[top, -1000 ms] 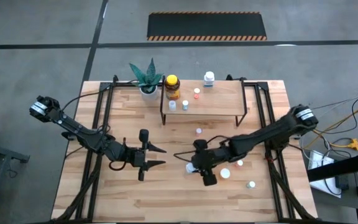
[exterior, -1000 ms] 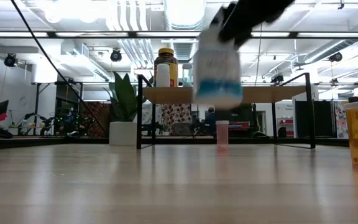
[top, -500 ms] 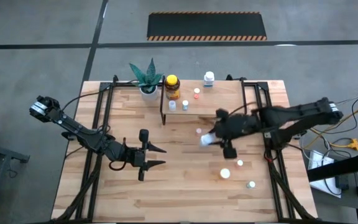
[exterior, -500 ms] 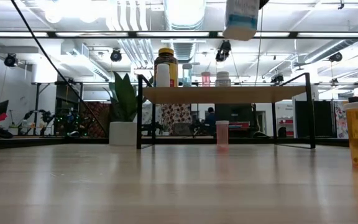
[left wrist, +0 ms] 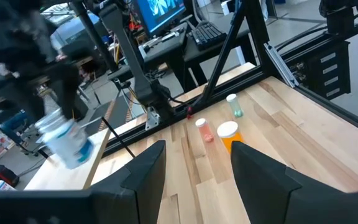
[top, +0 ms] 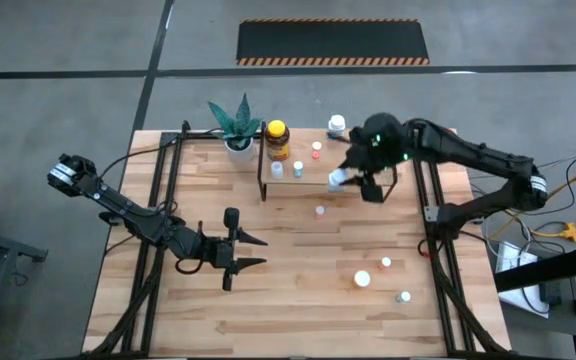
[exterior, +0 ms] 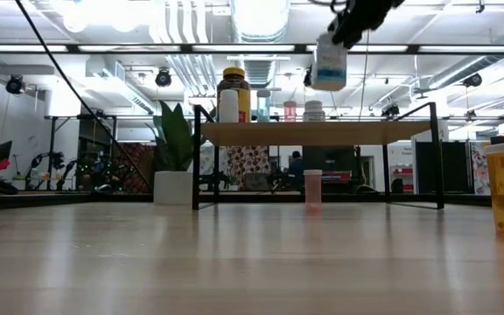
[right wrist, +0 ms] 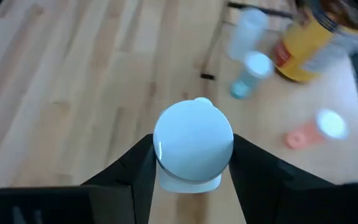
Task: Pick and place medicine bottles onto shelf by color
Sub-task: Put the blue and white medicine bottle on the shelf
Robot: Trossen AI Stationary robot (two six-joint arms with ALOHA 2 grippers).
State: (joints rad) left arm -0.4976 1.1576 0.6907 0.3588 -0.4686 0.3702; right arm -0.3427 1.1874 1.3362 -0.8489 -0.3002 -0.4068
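The right hand is pinching a white medicine bottle over the shelf, clear daylight beneath it only in the low view, while the left hand is lying spread above the desk.

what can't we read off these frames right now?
- Label on the held bottle: motion-blurred in the low and left wrist views; right wrist view shows only its cap.
- Shelf spot beneath it: covered by the right gripper in the high view.
- Left gripper, waiting: low view misses it.
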